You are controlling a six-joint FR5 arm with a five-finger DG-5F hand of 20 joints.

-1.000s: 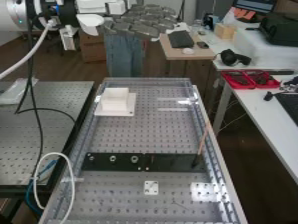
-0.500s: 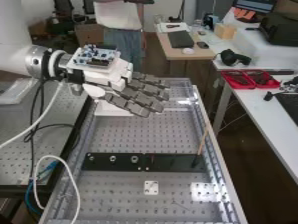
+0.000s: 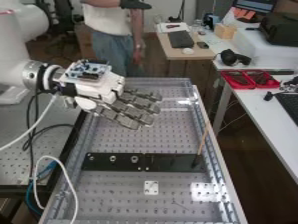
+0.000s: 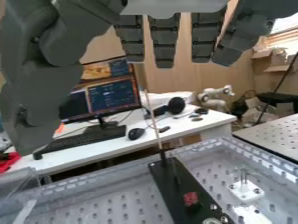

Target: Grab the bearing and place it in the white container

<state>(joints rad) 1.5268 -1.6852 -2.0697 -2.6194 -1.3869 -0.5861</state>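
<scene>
And here's the hand [image 3: 98, 89] hanging above the perforated table [image 3: 126, 137], fingers [image 3: 120, 119] released and stretched out with nothing in them, while the ring-shaped bearing [image 3: 134, 159] sits on the black plate [image 3: 174, 162], beside another small metal ring [image 3: 113, 159].

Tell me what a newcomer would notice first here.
Probably the grey-fingered hand, above the bench's left side in the high view, on its white arm. Next, the black strip across the bench, small metal parts on its left half. Then the red trays on the white table at right.
</scene>
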